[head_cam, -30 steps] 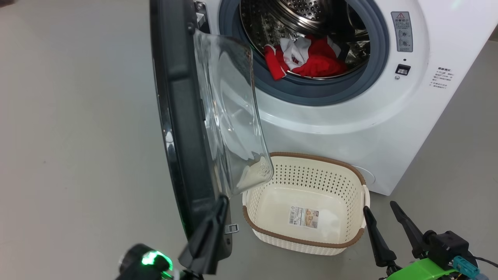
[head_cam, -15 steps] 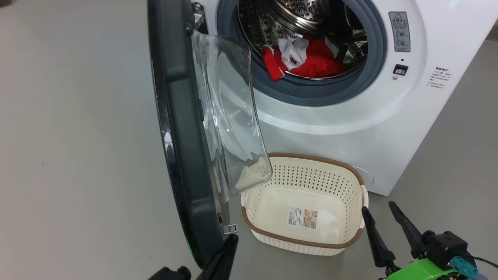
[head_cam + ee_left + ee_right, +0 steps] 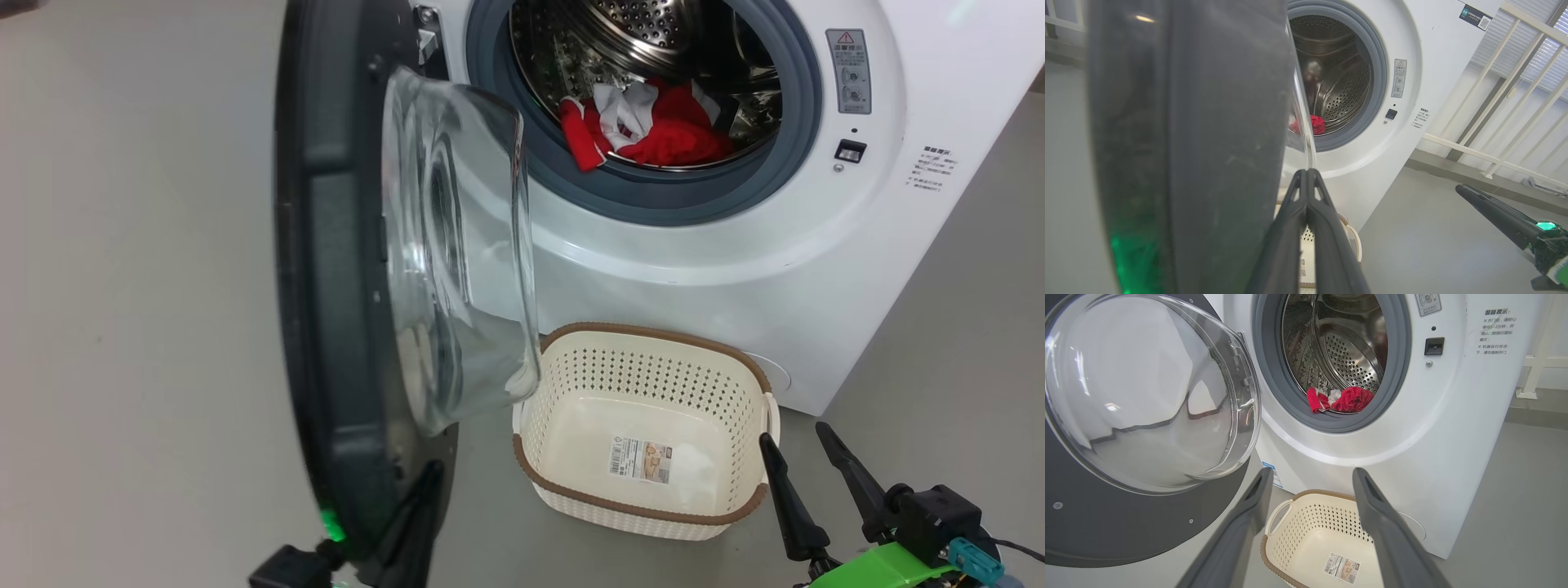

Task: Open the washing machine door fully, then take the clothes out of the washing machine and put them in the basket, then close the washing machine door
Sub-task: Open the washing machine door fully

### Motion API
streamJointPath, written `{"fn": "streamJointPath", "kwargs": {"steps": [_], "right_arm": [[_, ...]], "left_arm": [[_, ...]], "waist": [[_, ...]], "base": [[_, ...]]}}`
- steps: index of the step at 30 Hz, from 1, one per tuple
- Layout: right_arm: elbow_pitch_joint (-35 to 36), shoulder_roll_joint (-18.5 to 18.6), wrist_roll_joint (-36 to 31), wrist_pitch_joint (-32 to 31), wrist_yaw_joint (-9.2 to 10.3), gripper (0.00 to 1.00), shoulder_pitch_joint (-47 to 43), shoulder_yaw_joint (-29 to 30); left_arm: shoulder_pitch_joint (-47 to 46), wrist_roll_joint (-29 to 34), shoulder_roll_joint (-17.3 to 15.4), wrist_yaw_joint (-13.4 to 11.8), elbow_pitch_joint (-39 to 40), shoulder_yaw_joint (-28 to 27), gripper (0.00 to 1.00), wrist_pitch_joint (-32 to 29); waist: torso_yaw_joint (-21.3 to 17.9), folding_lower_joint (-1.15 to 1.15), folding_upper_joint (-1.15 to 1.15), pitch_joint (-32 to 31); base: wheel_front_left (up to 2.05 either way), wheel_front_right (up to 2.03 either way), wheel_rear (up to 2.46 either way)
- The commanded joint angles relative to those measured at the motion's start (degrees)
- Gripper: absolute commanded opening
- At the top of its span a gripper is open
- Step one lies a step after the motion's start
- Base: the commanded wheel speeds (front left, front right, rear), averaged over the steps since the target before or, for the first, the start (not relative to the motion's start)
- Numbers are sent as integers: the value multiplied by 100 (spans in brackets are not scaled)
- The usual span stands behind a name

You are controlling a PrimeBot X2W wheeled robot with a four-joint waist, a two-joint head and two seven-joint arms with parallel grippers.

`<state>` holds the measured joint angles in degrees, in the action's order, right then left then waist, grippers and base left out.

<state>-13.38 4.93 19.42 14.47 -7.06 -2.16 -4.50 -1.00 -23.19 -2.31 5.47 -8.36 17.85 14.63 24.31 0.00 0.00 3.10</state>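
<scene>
Left gripper (image 3: 420, 490), fingers pressed together, at six o'clock of the open washing machine door (image 3: 326, 245); right gripper (image 3: 792, 433) spread, empty. Clothes (image 3: 653, 131) at six o'clock inside the washing machine (image 3: 735, 269); basket (image 3: 645, 508) at six o'clock of its opening.

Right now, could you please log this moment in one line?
door open | clothes in drum | basket empty | left hand shut | right hand open

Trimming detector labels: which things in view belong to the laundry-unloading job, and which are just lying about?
Job:
washing machine door
washing machine
clothes
basket

Just there:
white railing
grey floor
</scene>
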Motion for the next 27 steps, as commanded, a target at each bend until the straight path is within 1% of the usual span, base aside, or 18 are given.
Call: {"fn": "streamJointPath", "kwargs": {"steps": [1, 7, 13, 24, 27], "right_arm": [[155, 32, -35, 52, -43, 100, 104, -128], [158, 22, -48, 52, -43, 100, 100, -138], [176, 17, -58, 52, -43, 100, 110, -139], [198, -3, -79, 52, -43, 100, 149, -119], [204, 0, -77, 52, -43, 100, 161, -100]], "left_arm": [[-83, -29, -56, -122, 168, -394, 0, 37], [5, 60, -56, -284, 221, -890, 0, 37], [27, 155, -56, -370, 235, -1375, 0, 37], [-63, 228, -56, -401, 175, -2207, 0, 37], [-128, 279, -56, -371, 141, -2474, 0, 37]], "waist": [[19, 0, 0, -1], [62, 0, 0, -27], [63, 0, 0, -28], [-20, 0, 0, 49], [-49, 0, 0, 82]], "base": [[0, 0, 0], [0, 0, 0], [0, 0, 0], [0, 0, 0], [0, 0, 0]]}}
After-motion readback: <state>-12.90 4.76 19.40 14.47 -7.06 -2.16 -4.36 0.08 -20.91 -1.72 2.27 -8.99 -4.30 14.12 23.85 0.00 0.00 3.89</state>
